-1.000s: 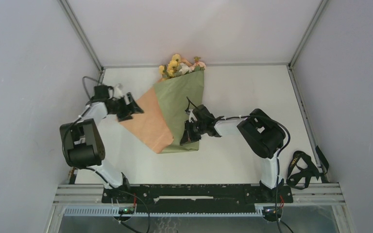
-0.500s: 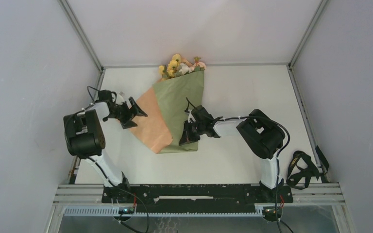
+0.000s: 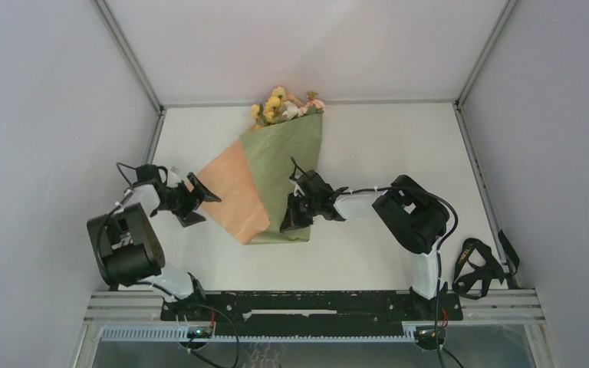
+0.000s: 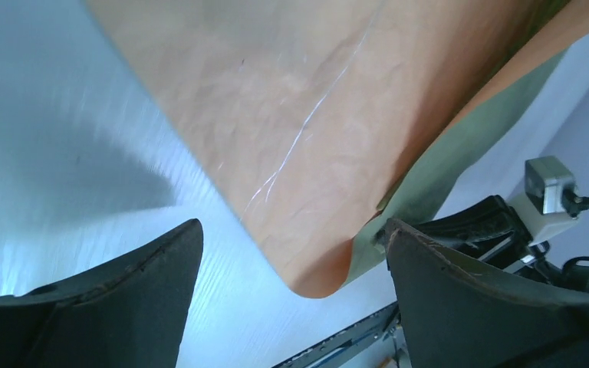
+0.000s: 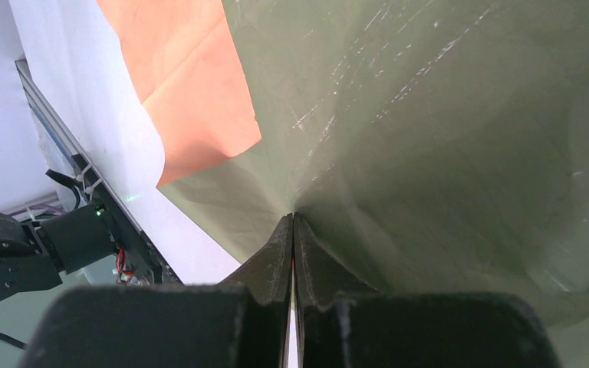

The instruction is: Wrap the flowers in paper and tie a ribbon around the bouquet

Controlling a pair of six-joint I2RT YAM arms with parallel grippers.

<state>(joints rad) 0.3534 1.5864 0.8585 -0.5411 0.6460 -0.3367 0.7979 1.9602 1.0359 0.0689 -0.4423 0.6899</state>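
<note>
The ribbon (image 3: 475, 270) lies in a loose black heap at the near right corner of the table (image 3: 383, 146), beside the right arm's base and well apart from everything else. Further in, the right gripper (image 5: 292, 222) has its fingers pressed together on the paper (image 3: 284, 161), pinching the olive-green side near the sheet's near edge, with creases fanning out from the tips. To the left, the left gripper (image 4: 291, 230) stands with its fingers spread wide and holding nothing; the rounded near corner of the folded-over peach-orange flap sits beyond them, to their right, and touches neither finger. The paper runs from there towards the far edge, widening as it goes; the flowers (image 3: 284, 103) stick out of its wide end at the far edge, near the middle.
</note>
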